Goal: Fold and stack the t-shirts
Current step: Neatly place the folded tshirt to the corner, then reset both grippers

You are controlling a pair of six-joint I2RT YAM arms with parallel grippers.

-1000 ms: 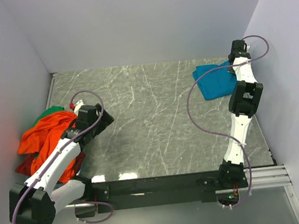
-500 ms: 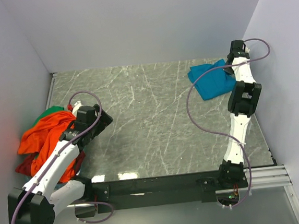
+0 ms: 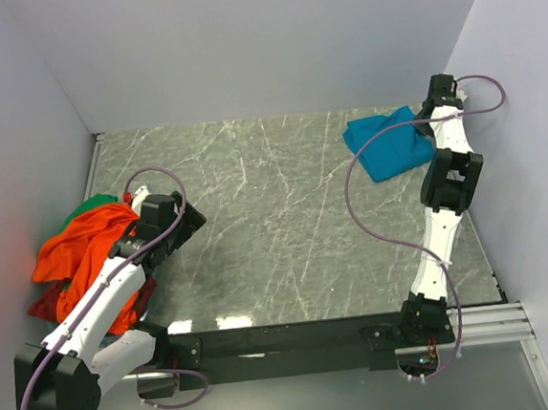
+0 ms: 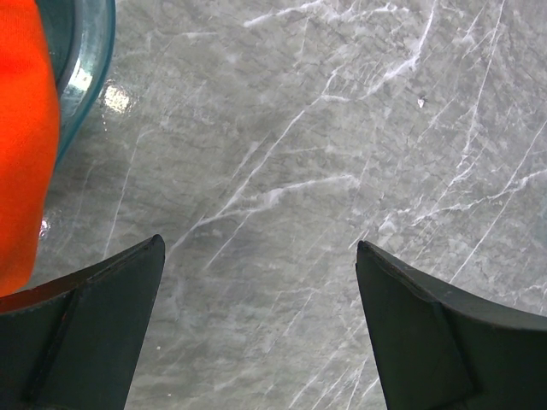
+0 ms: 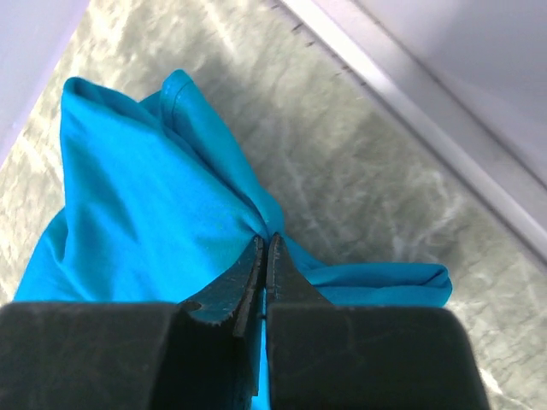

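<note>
At the upper right of the overhead frame, folded teal t-shirt [image 3: 384, 149] on the marble table [image 3: 277, 233], right gripper [image 5: 265, 246] pressed together pinching its cloth, left gripper [image 4: 258, 248] spread above the marble, orange t-shirt [image 3: 81, 246] heaped at left.

My right arm stretches to the far right corner of the marble table [image 3: 277, 233], where my right gripper [image 3: 424, 123] meets the right edge of the teal t-shirt [image 3: 382, 146], which lies folded near the back wall. My left gripper [image 3: 181, 223] hangs over bare table just beside the heap at the left wall: the orange t-shirt [image 3: 81, 243] on top, a green t-shirt [image 3: 99, 202] peeking out behind it, a red t-shirt [image 3: 45, 304] under its near side
</note>
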